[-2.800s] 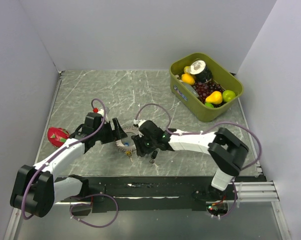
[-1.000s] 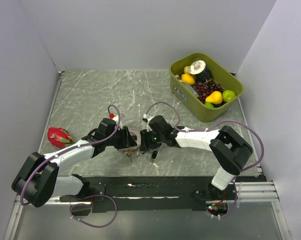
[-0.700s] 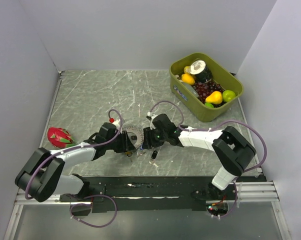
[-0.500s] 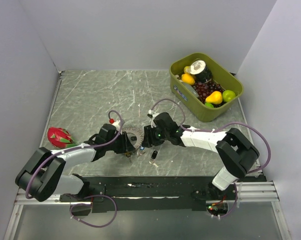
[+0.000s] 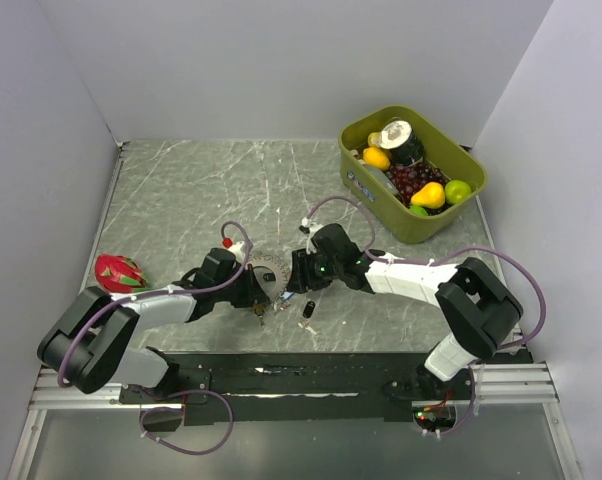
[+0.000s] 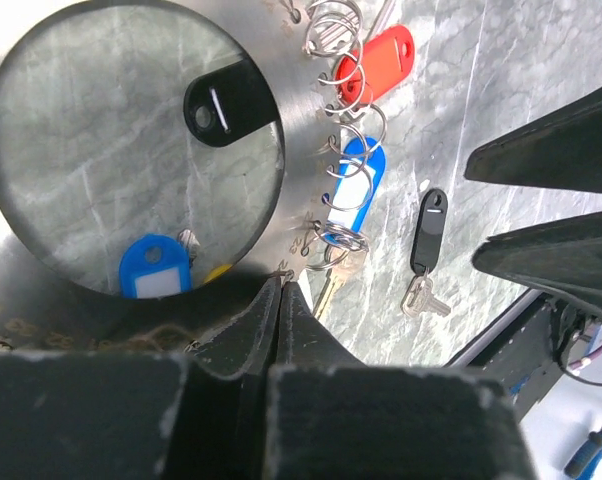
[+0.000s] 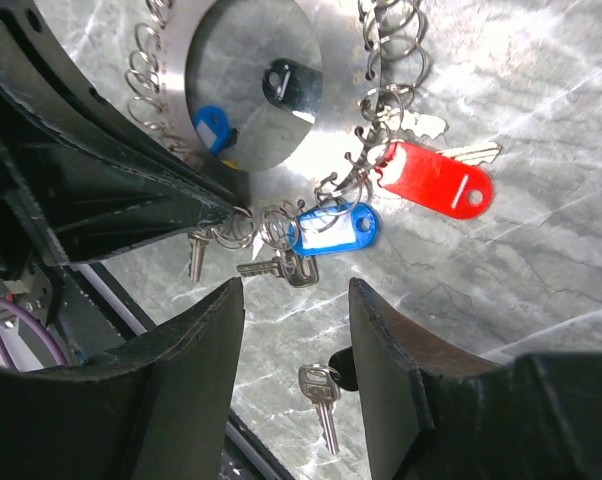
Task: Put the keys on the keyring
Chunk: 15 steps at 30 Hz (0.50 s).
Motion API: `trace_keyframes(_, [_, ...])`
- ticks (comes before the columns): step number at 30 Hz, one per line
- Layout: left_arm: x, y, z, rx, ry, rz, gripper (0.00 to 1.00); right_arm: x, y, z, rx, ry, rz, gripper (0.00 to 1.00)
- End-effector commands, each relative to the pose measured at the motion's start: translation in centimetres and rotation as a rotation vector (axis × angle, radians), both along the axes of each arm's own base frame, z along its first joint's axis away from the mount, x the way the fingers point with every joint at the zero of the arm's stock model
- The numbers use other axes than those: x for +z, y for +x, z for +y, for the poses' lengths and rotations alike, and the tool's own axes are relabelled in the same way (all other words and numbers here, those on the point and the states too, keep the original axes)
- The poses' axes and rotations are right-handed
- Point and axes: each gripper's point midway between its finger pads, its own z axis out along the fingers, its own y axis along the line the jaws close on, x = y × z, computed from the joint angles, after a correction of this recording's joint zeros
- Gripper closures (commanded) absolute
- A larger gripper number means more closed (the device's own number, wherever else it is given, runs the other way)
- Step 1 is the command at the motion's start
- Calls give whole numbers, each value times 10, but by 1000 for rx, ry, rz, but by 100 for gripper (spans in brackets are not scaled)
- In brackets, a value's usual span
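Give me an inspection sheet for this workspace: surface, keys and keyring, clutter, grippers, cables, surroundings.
Surface: grey marbled table, no spills seen.
Job's things: keyring flat on the table; red key and blue key appear hooked on its rim; black key loose beside it.
Clutter: green bin of fruit, far right; dragon fruit, left edge.
Grippers: left gripper shut, tips at the keyring's rim; right gripper open above the keys, empty.
Cables: purple cable looped over each wrist.
Surroundings: plain grey walls.

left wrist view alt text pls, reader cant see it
The left pincer is shut at the edge of a shiny keyring carrying a red key and a blue key. A black key lies loose on the table.
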Motion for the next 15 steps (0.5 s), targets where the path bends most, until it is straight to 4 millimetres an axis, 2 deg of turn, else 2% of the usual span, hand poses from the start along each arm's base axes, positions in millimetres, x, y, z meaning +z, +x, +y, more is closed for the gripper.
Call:
trace_keyframes(1, [0, 5, 3, -22, 64, -34, 99, 24, 6, 2, 2, 50, -65, 46])
trace_keyframes(12, [34, 13, -3, -39, 40, -91, 99, 33, 6, 5, 20, 70, -79, 46])
trace_keyframes(15, [35, 15, 3, -15, 73, -88, 99, 34, 8, 7, 22, 71, -81, 46])
